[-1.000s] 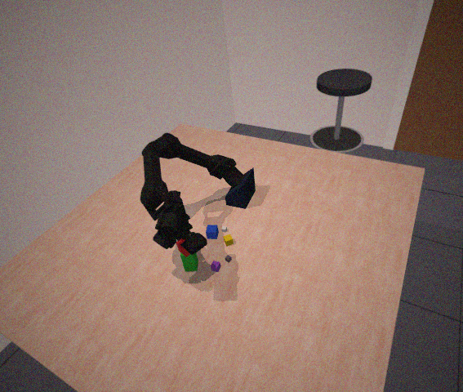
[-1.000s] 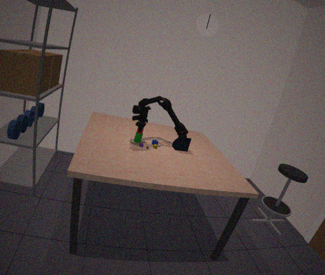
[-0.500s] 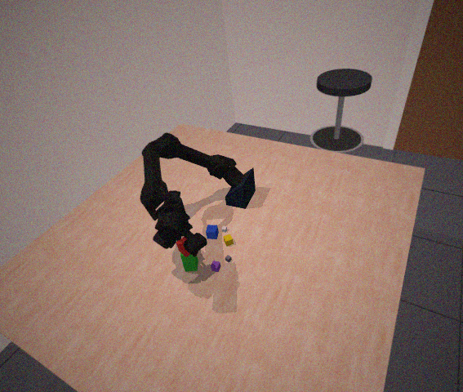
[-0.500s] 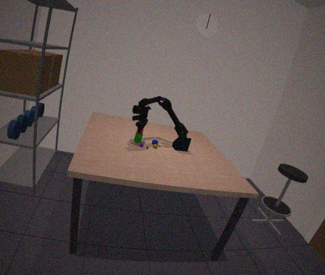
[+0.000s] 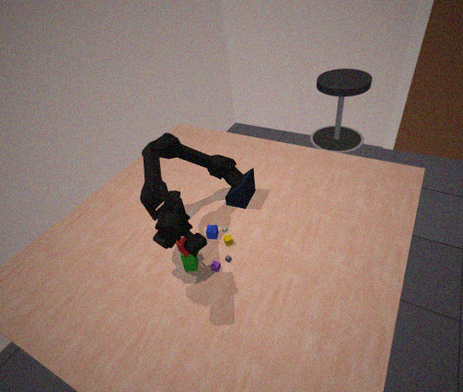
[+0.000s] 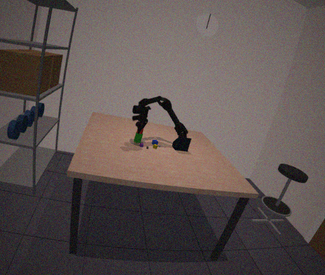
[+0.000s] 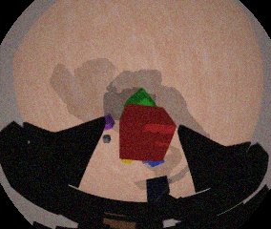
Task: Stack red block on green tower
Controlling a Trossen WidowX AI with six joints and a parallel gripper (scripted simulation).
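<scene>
Red block [image 5: 183, 247] sits on green tower [image 5: 189, 263], lower-centre-left of top view, w/ gripper [image 5: 187, 244] around it; block looks tilted in that view, one corner up. Whether it rests flat on tower: can't tell. In exterior view red block [image 6: 140, 130] is a small sliver betw. gripper [image 6: 140, 128] and green tower [image 6: 138, 137], mid-frame on table [image 6: 162, 174]. Wrist view: red block [image 7: 146, 133] fills centre, rotated relative to green tower [image 7: 139, 97], of which only a green corner peeks out above it. Fingers spread wide, dark shapes at left & right of frame, gaps of table visible betw. each one & block. Gripper [image 7: 150, 147] grips nothing.

Arm [image 5: 155, 177] arches from dark base [image 5: 242, 189] at centre of top view, up & over to left, then down to stack.

Other bits on table, right of tower in top view: blue cube [image 5: 211, 231], yellow cube [image 5: 228, 239], purple cube [image 5: 215, 265] just beside tower's lower right, small grey cube [image 5: 228, 258], tiny pale piece [image 5: 224, 229] next to blue one. All apart from tower.

Stool [image 5: 340, 109] upper right of top view. Exterior view: shelf unit [image 6: 23, 89] at left edge w/ cardboard box [image 6: 27, 71] & blue dumbbells [image 6: 24, 120].
</scene>
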